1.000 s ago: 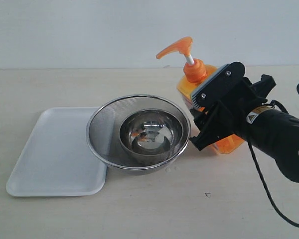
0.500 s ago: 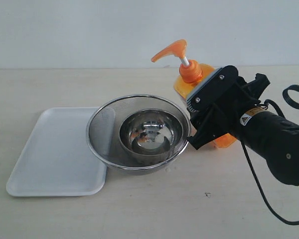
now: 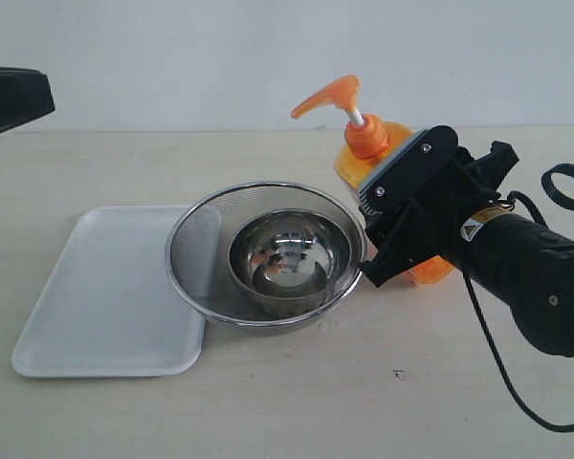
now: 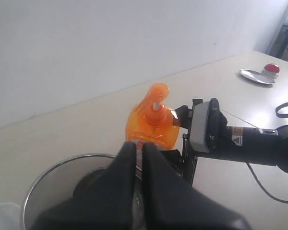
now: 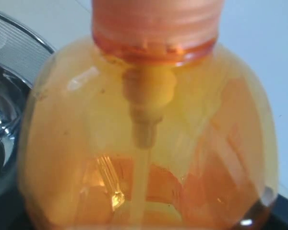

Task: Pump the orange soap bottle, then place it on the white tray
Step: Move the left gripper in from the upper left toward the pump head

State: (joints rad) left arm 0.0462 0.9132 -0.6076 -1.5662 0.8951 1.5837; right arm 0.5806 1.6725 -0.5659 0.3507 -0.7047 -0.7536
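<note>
The orange soap bottle (image 3: 367, 137) leans to the left just right of the strainer, its pump head raised on the white stem. My right gripper (image 3: 407, 229) is shut on the bottle's body, a black finger across its near side. In the right wrist view the bottle (image 5: 149, 134) fills the frame and hides the fingers. The left gripper (image 4: 140, 144) is shut with nothing in it, held high at the left and pointing at the bottle (image 4: 153, 127). The white tray (image 3: 96, 287) lies flat at the left, partly under the strainer's rim.
A round steel mesh strainer (image 3: 201, 249) holds a steel bowl (image 3: 289, 258) between tray and bottle. A dark part of the left arm (image 3: 10, 100) shows at the upper left. A black cable (image 3: 502, 363) trails by the right arm. A red-topped metal disc (image 4: 259, 75) lies far off.
The right gripper shifted slightly left and tipped the bottle that way, mostly in the first half second. The left arm has come into the exterior view at the upper left.
</note>
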